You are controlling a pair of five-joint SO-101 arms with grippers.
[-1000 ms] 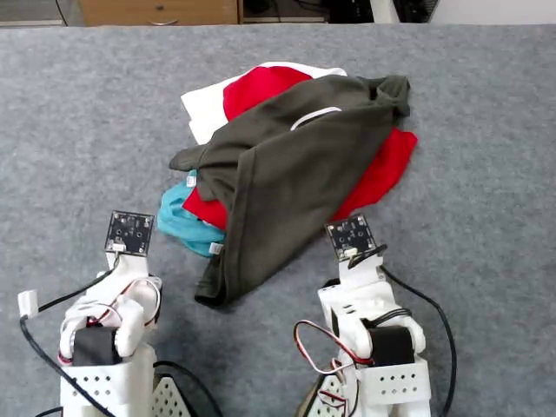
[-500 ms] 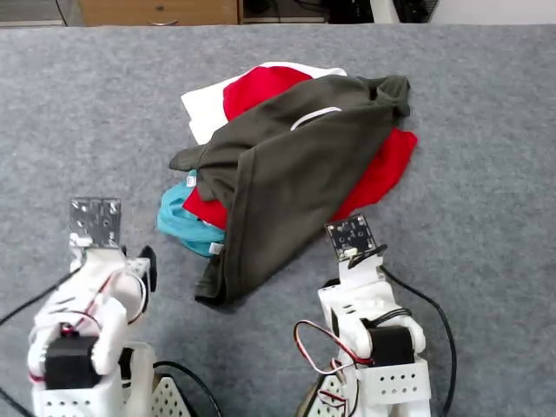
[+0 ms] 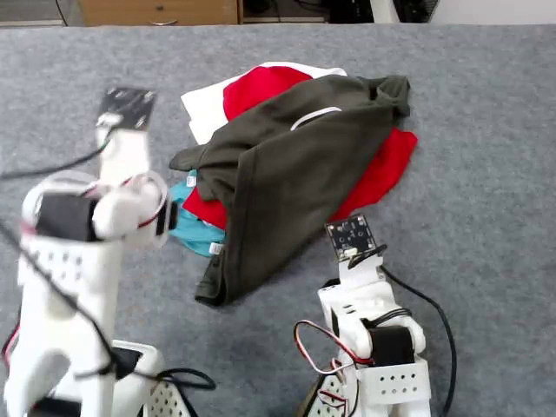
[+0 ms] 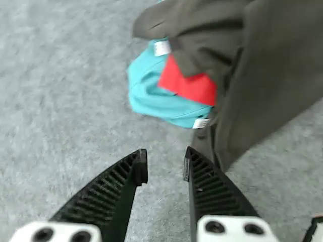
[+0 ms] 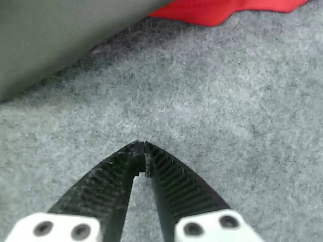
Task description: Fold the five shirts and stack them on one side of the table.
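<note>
Several shirts lie heaped mid-table: a dark olive shirt (image 3: 295, 174) on top, a red shirt (image 3: 261, 87) and a white shirt (image 3: 204, 104) under it, and a teal shirt (image 3: 195, 230) poking out at the near left. My left arm (image 3: 95, 217) stands raised beside the pile's left edge. Its gripper (image 4: 164, 164) hovers open above the carpet, just short of the teal shirt (image 4: 151, 96) and the dark olive hem (image 4: 262, 75), holding nothing. My right gripper (image 5: 142, 151) is shut and empty, low over the carpet near the dark olive shirt (image 5: 60, 35).
Grey carpet (image 3: 486, 130) covers the table, with bare stretches left and right of the pile. The right arm's base (image 3: 373, 347) sits at the near edge. Wooden furniture (image 3: 156, 10) stands beyond the far edge.
My left arm has risen and swung forward toward the pile's left side. The right arm and the shirts have not moved.
</note>
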